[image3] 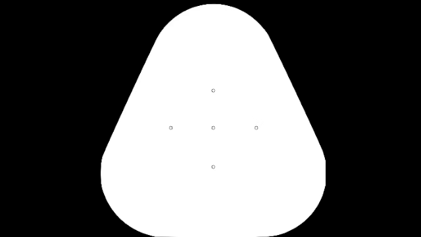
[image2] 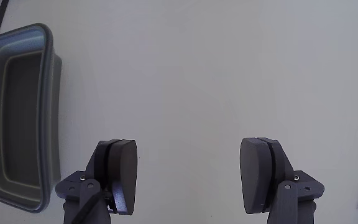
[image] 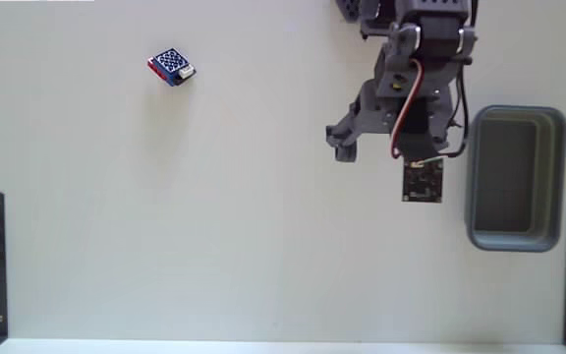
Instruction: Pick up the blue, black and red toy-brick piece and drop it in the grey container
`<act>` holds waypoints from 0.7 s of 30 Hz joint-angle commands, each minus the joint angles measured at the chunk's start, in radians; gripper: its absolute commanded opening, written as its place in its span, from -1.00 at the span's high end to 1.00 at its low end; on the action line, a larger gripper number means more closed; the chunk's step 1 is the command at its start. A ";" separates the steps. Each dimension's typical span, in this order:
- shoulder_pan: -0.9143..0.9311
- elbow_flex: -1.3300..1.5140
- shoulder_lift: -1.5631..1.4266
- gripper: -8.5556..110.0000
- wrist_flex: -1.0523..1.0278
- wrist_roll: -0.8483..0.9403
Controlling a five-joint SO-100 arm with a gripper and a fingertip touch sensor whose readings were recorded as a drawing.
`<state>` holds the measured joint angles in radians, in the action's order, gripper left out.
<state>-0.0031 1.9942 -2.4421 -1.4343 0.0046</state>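
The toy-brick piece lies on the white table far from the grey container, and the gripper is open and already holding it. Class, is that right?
Not quite. The gripper is open but holds nothing, as the wrist view shows. In the fixed view the toy-brick piece lies alone on the table, far from the grey container.

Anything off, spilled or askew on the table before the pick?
Nothing spilled or damaged. The toy-brick piece sits rotated, corners askew to the table edges, far left of the arm in the fixed view. The grey container stands upright and looks empty. The gripper is open over bare table.
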 commanded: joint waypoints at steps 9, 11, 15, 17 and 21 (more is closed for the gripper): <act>0.003 0.005 -0.038 -1.00 0.004 -0.005; 0.003 0.005 -0.038 -1.00 0.004 -0.005; 0.003 0.005 -0.038 -1.00 0.004 -0.005; 0.004 0.005 -0.038 -1.00 0.004 -0.005; 0.049 0.005 -0.038 -1.00 0.004 -0.005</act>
<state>0.0015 1.9942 -2.4421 -1.4343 0.0046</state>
